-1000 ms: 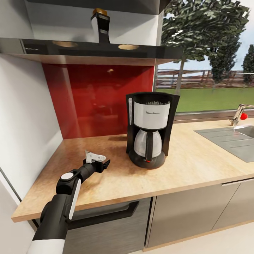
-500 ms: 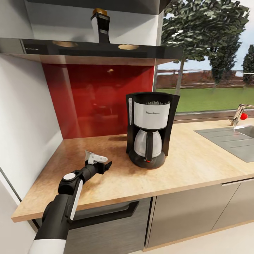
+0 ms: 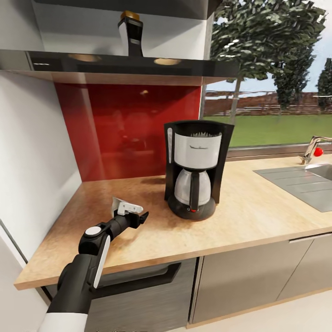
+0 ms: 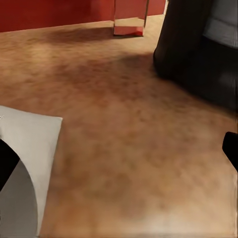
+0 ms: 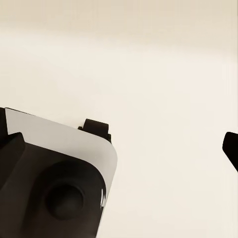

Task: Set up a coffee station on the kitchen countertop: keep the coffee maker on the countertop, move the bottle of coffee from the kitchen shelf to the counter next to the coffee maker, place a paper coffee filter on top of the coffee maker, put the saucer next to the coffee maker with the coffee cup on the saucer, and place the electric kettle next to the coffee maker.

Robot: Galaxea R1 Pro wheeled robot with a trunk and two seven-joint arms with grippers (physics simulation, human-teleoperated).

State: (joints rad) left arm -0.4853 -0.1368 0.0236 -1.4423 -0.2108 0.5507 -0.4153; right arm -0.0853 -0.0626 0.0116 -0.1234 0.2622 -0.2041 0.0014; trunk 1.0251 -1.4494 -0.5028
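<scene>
Bright daylight floods in from the window (image 3: 272,74) behind the coffee maker (image 3: 196,168); soft shadow pools at its base; left wrist view blurred; edges stretched.

A red glass wall panel (image 3: 124,133) is gleaming under a dark shelf (image 3: 120,64); right of it, a window (image 3: 272,78) is showing trees and lawn above a sink (image 3: 304,180).

Red backsplash (image 3: 129,131), steel sink (image 3: 299,182), faucet (image 3: 311,148)
</scene>
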